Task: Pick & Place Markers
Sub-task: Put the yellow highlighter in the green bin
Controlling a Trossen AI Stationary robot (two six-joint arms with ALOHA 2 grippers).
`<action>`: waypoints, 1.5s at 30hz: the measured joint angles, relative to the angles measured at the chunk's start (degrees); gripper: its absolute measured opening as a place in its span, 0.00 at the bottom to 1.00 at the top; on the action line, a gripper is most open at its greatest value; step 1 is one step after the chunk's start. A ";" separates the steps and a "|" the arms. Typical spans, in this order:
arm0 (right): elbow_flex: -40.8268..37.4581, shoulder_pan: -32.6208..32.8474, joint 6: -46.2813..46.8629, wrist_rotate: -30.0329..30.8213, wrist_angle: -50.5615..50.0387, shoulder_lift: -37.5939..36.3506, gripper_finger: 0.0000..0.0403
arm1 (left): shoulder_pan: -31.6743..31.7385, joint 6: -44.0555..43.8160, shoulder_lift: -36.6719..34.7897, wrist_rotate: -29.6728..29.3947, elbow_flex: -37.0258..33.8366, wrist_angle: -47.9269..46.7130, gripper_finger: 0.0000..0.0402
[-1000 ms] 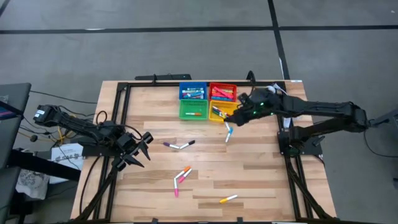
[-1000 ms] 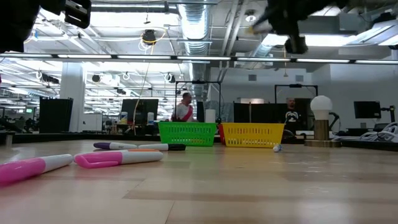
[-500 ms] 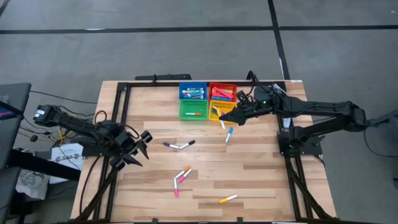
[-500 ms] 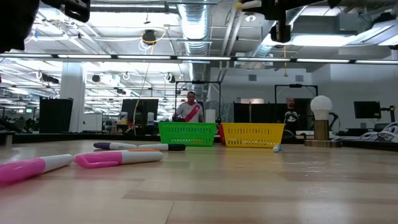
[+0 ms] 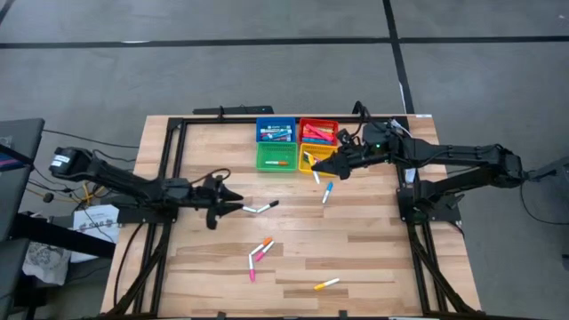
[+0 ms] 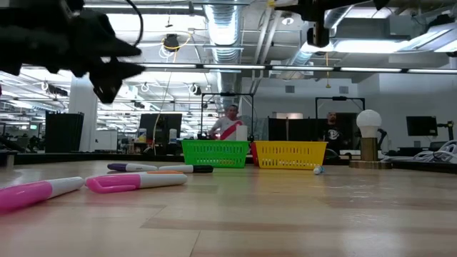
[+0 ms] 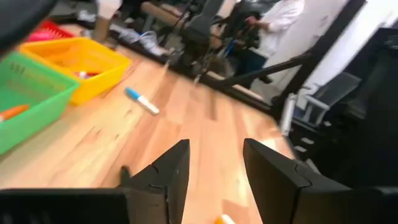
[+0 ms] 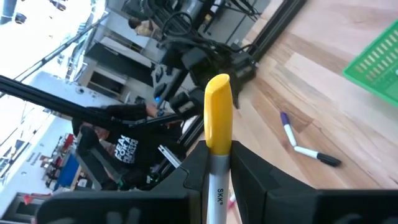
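Left pincer (image 5: 233, 198) has swung inward toward the purple marker (image 5: 242, 207) — spread, empty; right pincer (image 5: 322, 165) pinching a yellow-capped marker (image 8: 217, 124) over the yellow tray (image 5: 325, 151).

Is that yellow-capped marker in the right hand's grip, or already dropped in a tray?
In its grip: the right hand is shut on the yellow-capped marker, whose cap sticks out between its fingers.

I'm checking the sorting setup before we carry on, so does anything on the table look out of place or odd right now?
Only the unsorted markers stand out. A blue-capped marker lies just outside the yellow tray, others are scattered mid-table, and a yellow marker sits alone near the front edge. The right gripper holds a yellow-capped marker by the yellow tray. No damage shows.
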 joint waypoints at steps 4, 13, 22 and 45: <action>0.00 -0.01 -0.50 0.23 0.13 0.00 0.11 | 1.59 -0.23 3.74 0.01 0.24 2.40 0.37; 0.00 -0.01 -1.46 0.39 0.13 0.00 0.11 | 1.66 -1.19 4.17 0.00 0.24 5.11 0.37; -0.02 1.83 -1.97 3.00 4.29 3.22 0.11 | 2.69 3.08 4.63 -10.11 7.00 13.81 0.37; 4.43 4.10 -9.13 1.49 41.58 28.95 0.11 | 12.97 -18.05 13.24 11.15 18.15 12.75 0.37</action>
